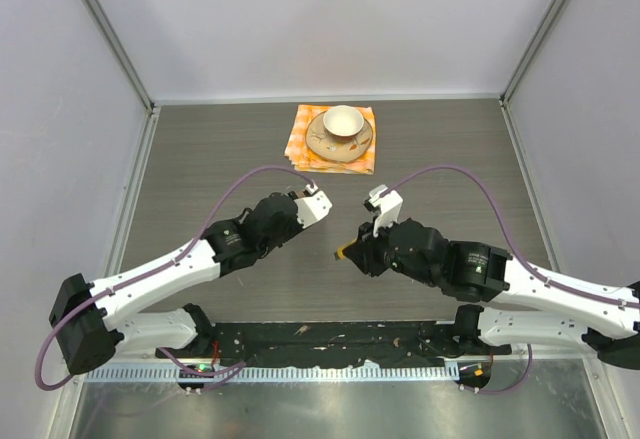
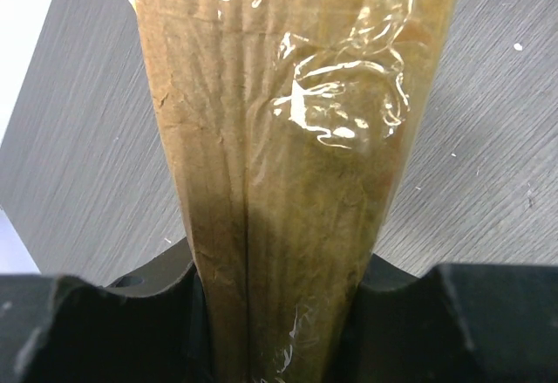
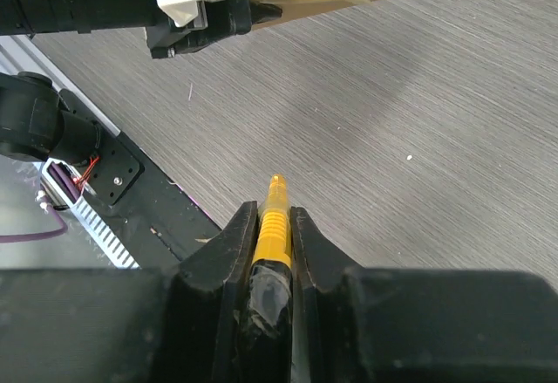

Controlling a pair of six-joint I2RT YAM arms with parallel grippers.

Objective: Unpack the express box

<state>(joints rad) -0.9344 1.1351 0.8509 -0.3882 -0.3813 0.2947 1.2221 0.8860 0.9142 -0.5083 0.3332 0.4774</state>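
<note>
Over the grey counter (image 1: 200, 149) I see my left pincer (image 2: 283, 304) clamping the box (image 2: 288, 121), right pincer (image 3: 275, 235) gripping a yellow tool (image 3: 275, 193).

Orange checkered cloth (image 1: 297, 142), folded square, lying at the far middle of the dark grey wood-grain table (image 1: 215, 149); on it, one patterned cream saucer (image 1: 318, 145); upright on the saucer, one cream cup (image 1: 343, 120); white walls (image 1: 320, 19) enclosing three sides

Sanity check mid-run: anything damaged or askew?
Only the express box, clamped in the left gripper: cardboard creased, clear tape wrinkled and bubbled. Cup sits upright on its saucer; nothing spilled. Right gripper holds a yellow tool.
</note>
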